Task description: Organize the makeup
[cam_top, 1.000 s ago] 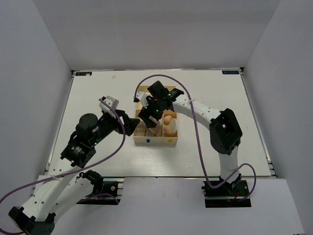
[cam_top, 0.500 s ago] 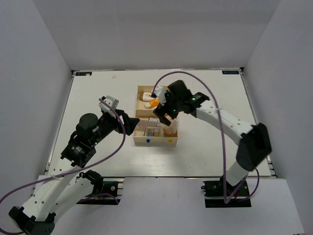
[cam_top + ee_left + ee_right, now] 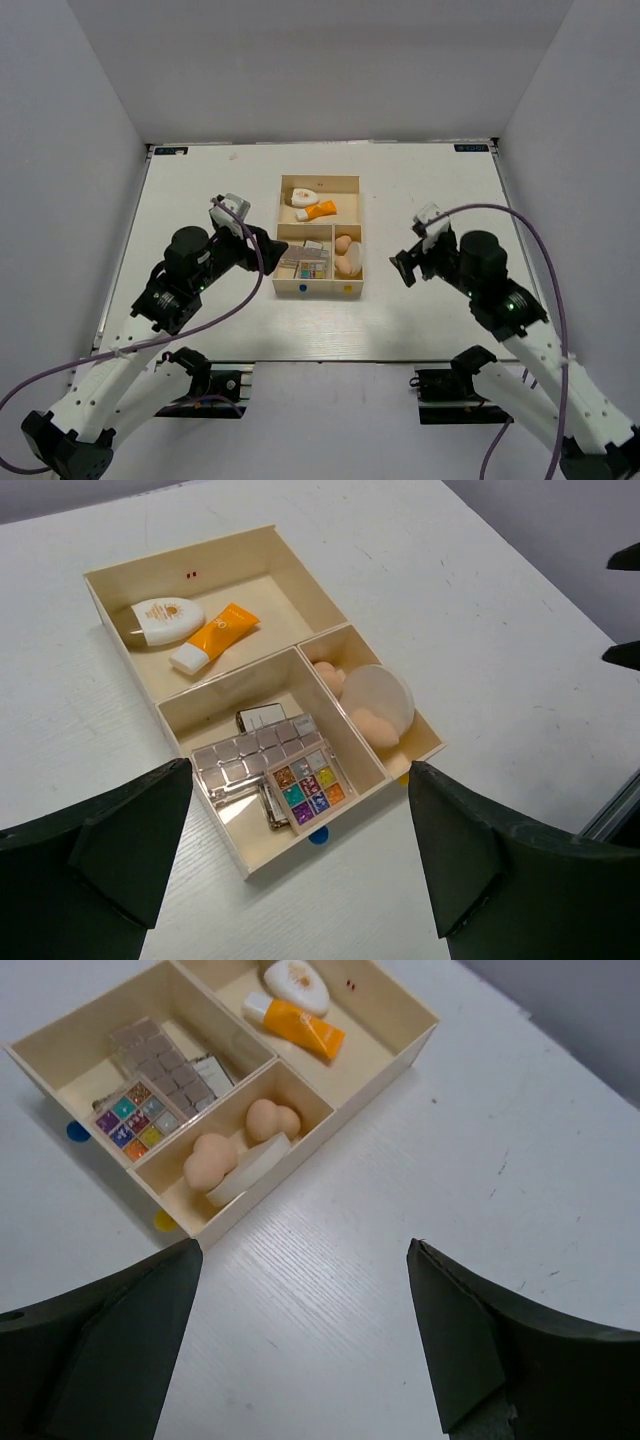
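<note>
Pale wooden box sits mid-desk and has three compartments.
- Far compartment: orange tube and white teardrop piece, side by side.
- Near left: grey palette, with the multicoloured palette lying partly on it.
- Near right: beige sponges, egg-shaped, and a round pale puff tilted among them.

Desk is white with a faint wood grain. Plain grey walls stand on three sides.

Left hand hangs just left of the box. Right hand is apart from it on the right. Both are spread wide and hold nothing.
</note>
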You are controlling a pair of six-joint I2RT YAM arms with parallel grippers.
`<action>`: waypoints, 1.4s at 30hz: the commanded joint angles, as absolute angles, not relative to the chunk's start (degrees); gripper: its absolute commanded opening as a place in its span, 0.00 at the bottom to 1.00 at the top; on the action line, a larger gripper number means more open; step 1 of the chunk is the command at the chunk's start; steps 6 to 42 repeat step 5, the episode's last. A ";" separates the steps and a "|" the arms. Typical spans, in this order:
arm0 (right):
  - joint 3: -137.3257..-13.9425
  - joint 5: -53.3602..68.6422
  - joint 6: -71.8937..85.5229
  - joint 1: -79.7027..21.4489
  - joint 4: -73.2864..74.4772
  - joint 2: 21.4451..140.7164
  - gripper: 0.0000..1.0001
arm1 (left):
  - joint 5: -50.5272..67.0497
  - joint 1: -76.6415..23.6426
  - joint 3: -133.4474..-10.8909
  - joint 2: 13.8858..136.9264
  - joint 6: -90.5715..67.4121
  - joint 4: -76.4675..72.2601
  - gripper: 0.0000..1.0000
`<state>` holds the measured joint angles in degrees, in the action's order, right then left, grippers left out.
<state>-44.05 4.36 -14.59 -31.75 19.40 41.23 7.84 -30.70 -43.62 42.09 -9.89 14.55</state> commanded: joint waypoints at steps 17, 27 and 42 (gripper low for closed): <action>-34.29 3.18 -12.13 -29.45 11.43 30.85 0.89 | 6.24 -30.41 -43.68 42.36 -9.14 14.24 0.98; -34.29 3.18 -12.13 -29.45 11.43 30.85 0.89 | 6.24 -30.41 -43.68 42.36 -9.14 14.24 0.98; -34.29 3.18 -12.13 -29.45 11.43 30.85 0.89 | 6.24 -30.41 -43.68 42.36 -9.14 14.24 0.98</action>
